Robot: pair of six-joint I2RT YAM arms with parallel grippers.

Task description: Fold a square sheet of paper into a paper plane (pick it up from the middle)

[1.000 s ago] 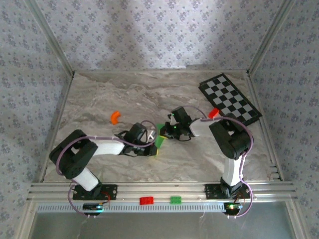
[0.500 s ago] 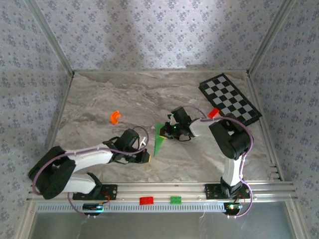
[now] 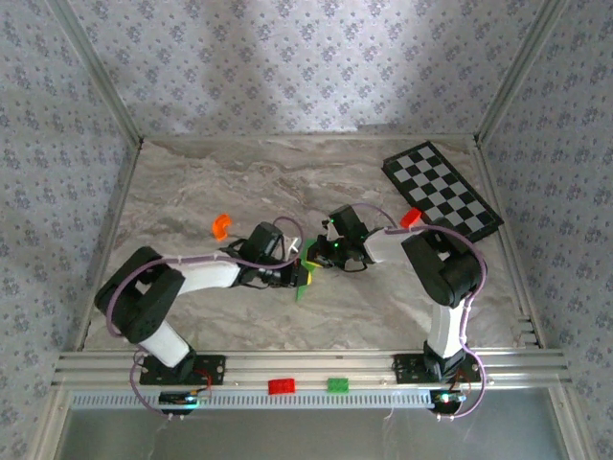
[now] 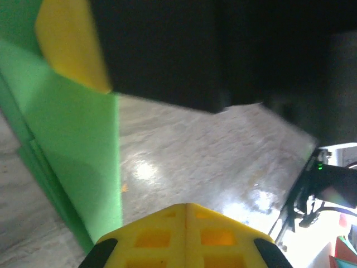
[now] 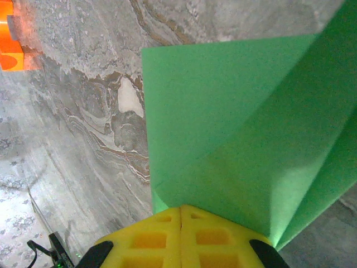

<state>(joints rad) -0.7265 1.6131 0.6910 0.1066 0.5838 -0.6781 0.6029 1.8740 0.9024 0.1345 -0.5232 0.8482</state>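
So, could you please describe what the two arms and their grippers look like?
The left arm and right arm have black joints, white links and black bases, with lilac cables looping along them. The left gripper and right gripper have yellow fingers with square recesses.

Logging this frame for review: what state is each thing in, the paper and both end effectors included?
right end effector: shut on the green paper
left end effector: shut, green paper beside it
green paper: folded into layers, held
checkered board: lying flat
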